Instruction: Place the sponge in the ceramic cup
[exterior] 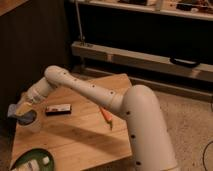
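Observation:
The sponge [19,109], a blue-grey pad with a tan layer, hangs at the tip of my gripper [24,107], which is shut on it at the table's far left. It sits tilted right over the mouth of the ceramic cup [33,124], a small pale tumbler standing upright near the left edge. The sponge's lower end is at the cup's rim; whether it touches I cannot tell. My white arm [85,89] stretches across the table from the right.
A dark flat bar [58,108] lies just right of the cup. An orange stick-shaped item [106,115] lies mid-table. A green bowl [31,161] with white pieces sits at the front left of the wooden table [75,140]. A low shelf [150,57] runs behind.

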Motion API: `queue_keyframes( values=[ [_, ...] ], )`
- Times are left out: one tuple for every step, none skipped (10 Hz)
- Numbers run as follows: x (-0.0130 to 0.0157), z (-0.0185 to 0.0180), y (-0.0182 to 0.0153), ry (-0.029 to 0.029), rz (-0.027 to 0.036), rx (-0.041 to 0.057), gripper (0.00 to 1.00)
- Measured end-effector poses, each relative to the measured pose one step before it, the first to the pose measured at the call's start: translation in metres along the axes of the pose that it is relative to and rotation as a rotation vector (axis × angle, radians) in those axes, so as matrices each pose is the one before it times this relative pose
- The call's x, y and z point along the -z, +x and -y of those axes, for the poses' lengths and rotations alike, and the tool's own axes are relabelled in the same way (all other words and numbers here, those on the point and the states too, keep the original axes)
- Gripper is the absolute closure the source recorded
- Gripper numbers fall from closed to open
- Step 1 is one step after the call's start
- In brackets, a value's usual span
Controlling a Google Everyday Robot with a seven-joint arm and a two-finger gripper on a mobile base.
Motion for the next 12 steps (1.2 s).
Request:
queue_keyframes(
  values=[
    [-0.00068,-0.00085,-0.00301,-0.00042,-0.00536,-0.00049,0.93],
    [-0.00013,-0.00034,-0.00102,-0.00066,-0.0017,0.00236,0.83],
    [-0.00017,-0.0002,-0.0014,-0.00421,-0.0002,0.00227,0.74],
    [0.00111,0.00032,0.00043,-0.01057,-0.00142,0.00737,0.65],
    [0.00128,0.00008,-0.00024,-0.01261,-0.00292,0.00696,0.53],
    [0.00091,0.00029,-0.00001,-0.00782,-0.00212,0.0046,0.45],
    [0.00115,-0.00021,-0.00069,-0.01134,-0.00276,0.0004,0.34],
    [0.00108,-0.00049,-0.00087,-0.01062,-0.00141,-0.00636,0.24],
    [0.00105,-0.00074,-0.00073,-0.00814,-0.00033,-0.00679,0.2],
    [0.00089,-0.00111,-0.00192,-0.00492,-0.00033,-0.0086,0.2],
    [0.00142,-0.00166,-0.00222,-0.00557,-0.00436,-0.01441,0.2],
    [0.00167,-0.00128,-0.00161,-0.00374,-0.00511,-0.00901,0.2]
  ],
)
